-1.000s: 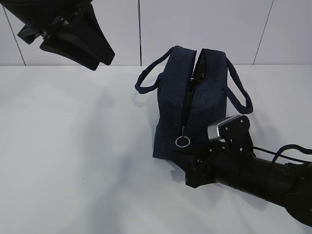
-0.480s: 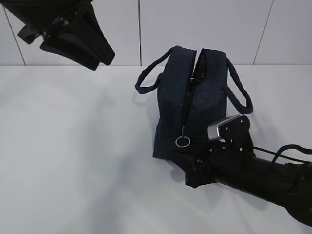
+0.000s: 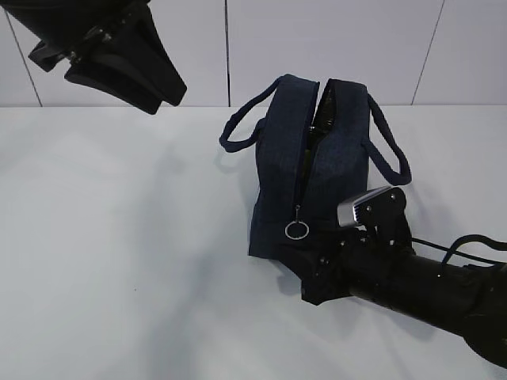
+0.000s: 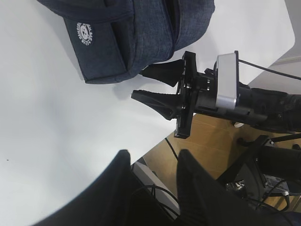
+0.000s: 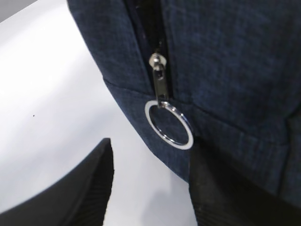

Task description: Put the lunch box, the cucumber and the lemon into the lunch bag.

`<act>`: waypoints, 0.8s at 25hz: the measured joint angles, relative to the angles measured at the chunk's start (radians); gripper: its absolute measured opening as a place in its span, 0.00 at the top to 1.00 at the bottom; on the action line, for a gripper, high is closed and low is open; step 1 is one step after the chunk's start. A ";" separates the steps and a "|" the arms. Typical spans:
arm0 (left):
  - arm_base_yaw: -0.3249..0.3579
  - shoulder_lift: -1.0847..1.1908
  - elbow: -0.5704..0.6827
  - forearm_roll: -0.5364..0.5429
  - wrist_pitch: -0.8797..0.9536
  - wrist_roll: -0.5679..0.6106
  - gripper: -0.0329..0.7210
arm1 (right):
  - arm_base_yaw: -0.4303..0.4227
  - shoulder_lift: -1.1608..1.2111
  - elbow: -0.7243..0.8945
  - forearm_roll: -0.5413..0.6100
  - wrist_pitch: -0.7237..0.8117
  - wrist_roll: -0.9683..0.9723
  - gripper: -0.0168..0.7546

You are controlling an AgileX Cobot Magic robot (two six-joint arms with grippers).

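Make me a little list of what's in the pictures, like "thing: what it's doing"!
lunch bag: stands upright on the white table, zipper open along the top
ring pull: hangs at the low end of the zipper, nothing holds it
right gripper: jaws open, close to the ring pull
left gripper: raised high, away from the bag, jaws apart and empty
lunch box, cucumber, lemon: none lie on the table; something dark shows inside the bag

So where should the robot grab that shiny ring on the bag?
Best bet is the bottom of the metal ring, coming in from the near end of the lunch bag. The ring hangs free below the zipper slider, standing slightly off the fabric, so one finger can probably slip behind it. The right tool is open, just short of it.
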 joint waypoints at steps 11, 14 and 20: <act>0.000 0.000 0.000 -0.002 0.000 0.000 0.64 | 0.000 0.000 0.000 0.015 -0.039 -0.007 0.45; 0.000 0.000 0.000 -0.002 0.000 0.000 0.64 | 0.000 0.000 0.000 0.035 -0.041 -0.009 0.45; 0.000 0.000 0.000 -0.002 0.000 0.000 0.64 | 0.000 0.000 0.000 0.040 -0.044 -0.011 0.45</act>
